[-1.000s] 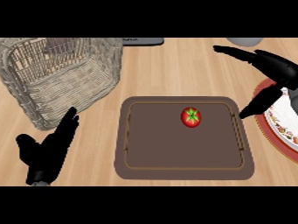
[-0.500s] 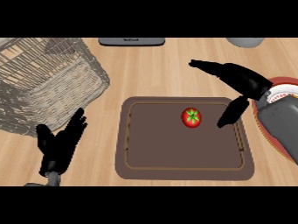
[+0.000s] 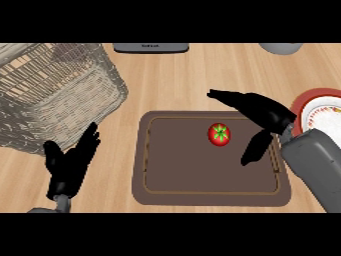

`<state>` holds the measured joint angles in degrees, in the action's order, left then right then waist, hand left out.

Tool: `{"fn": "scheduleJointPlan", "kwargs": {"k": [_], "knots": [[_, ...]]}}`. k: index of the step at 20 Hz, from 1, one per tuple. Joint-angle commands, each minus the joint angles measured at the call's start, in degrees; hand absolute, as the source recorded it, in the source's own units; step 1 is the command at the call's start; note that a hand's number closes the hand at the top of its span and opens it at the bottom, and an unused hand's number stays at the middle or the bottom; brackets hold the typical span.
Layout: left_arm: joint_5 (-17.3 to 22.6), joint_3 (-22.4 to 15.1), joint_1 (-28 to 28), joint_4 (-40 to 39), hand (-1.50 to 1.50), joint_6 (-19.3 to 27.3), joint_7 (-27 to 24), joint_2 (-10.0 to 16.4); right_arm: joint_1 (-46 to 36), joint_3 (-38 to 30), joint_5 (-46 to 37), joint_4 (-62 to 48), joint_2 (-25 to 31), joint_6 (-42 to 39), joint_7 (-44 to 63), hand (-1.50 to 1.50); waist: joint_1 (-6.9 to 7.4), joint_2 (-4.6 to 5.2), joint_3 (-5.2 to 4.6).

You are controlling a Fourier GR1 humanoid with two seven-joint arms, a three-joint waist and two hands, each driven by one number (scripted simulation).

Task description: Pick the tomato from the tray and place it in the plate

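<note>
A small red round tomato point(image 3: 219, 134) is found on the brown rectangular tray point(image 3: 202, 172), set on the pale wooden counter point(image 3: 173, 80) — a woven wicker basket point(image 3: 47, 95) at its left, a red-rimmed white plate point(image 3: 309, 96) at its right. The black right hand point(image 3: 261, 112) is held just beside the tomato, fingers spread apart; the black left hand point(image 3: 69, 165) is rested open near the basket.

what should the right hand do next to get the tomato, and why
Probably shift the black right hand slightly left and down, then curl it round the small red tomato. The hand is open, its thumb right of the tomato, apparently not touching; the tomato sits on the brown rectangular tray, not yet on the red-rimmed white plate.
</note>
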<state>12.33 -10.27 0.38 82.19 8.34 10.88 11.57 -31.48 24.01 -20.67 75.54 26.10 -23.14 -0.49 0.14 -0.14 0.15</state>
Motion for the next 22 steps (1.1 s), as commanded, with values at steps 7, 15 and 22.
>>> {"fn": "scheduleJointPlan", "kwargs": {"k": [7, 15, 22], "knots": [[-2.3, 1.3, 0.0, -3.8, 0.0, -1.2, -2.4, -3.0, 0.7, -1.2, -11.2, 1.9, -6.3, -0.6, 5.9, -1.5, -0.09, 0.11, -0.17], [-4.4, 2.1, -1.6, -3.6, 0.0, -1.6, -0.6, -4.3, 0.8, -3.6, -19.6, -10.8, -8.6, 2.4, -5.1, -1.5, 0.12, 0.22, -0.15], [-3.7, 3.0, 2.5, -1.4, 0.0, -4.2, -2.3, -4.5, -0.5, -3.1, -26.0, -18.7, -13.2, 5.9, -7.9, -1.5, 0.49, 0.28, -0.14]]}}
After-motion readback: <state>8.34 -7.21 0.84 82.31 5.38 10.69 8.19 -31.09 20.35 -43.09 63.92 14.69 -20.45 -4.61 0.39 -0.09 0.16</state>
